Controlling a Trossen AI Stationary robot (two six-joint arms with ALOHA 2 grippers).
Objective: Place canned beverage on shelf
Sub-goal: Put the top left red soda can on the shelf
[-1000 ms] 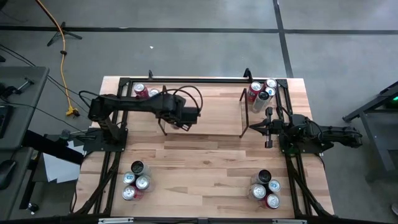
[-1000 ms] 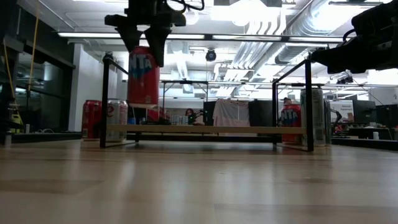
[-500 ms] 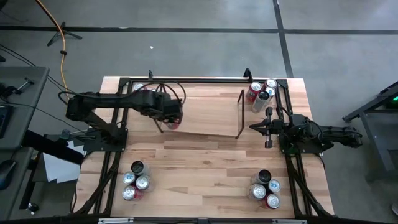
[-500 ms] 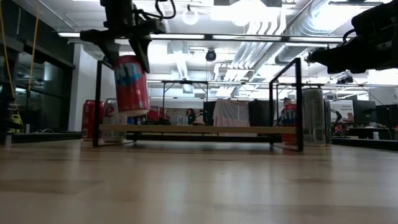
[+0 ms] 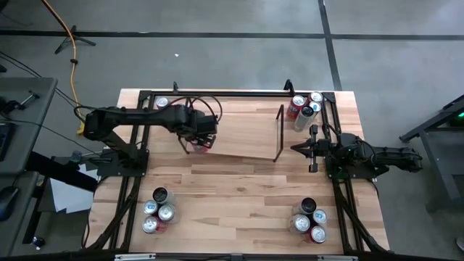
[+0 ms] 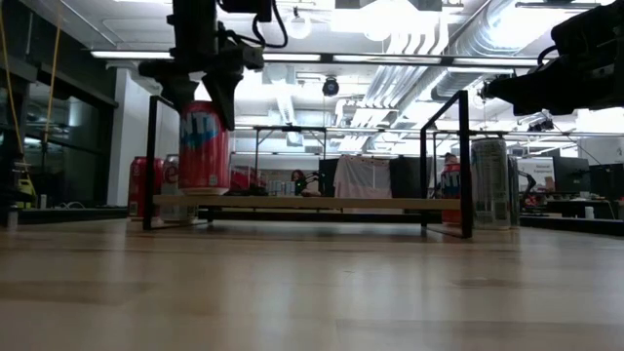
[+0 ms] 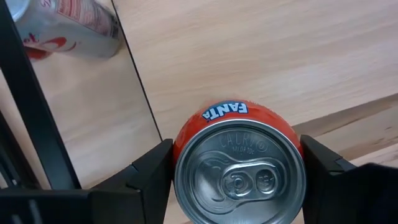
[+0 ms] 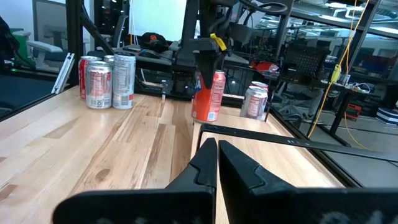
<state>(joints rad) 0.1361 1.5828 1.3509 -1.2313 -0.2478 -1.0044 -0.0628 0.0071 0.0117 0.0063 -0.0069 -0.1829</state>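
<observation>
Left hand (image 7: 236, 177) grips orange can (image 7: 239, 165); label reads "FANTA".

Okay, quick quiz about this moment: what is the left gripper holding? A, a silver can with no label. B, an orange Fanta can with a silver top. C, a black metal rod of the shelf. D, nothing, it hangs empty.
B: the left gripper has its dark fingers clamped on either side of the orange Fanta can with a silver top, held upright at the left end of the black-rod shelf.
</observation>
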